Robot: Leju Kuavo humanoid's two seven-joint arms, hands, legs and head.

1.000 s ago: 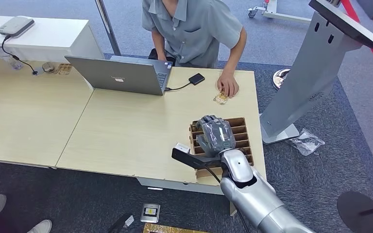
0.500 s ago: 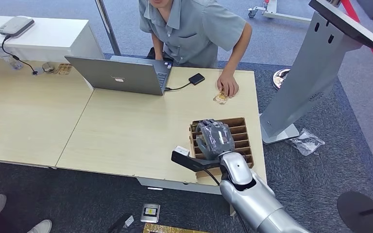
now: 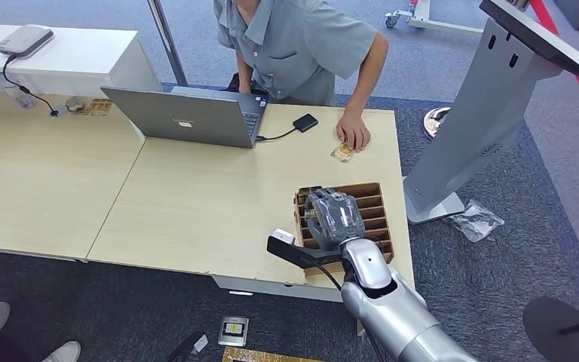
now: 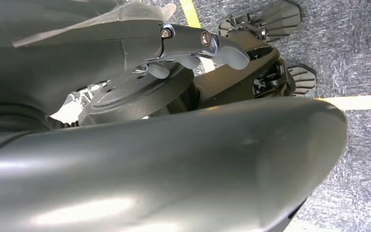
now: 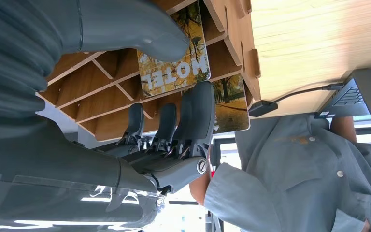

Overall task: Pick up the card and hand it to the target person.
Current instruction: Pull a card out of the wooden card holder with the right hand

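Observation:
The card, printed with an autumn scene and the word HOTEL, stands in a slot of the wooden card rack at the table's near right corner. My right hand reaches down into the rack; in the right wrist view the thumb is over one face of the card and the fingertips at its edge, not yet pinching it. A second card stands in the slot behind. The person in a grey shirt leans over the far edge. My left hand hangs by my body, holding nothing.
The person's hand rests on another card lying on the table. A grey laptop and a small black device sit at the far edge. A grey kiosk stand rises just right of the table.
My right hand has sunk slightly into the rack and drawn a little toward me. The person has leaned a bit further left; their hand stays on the table.

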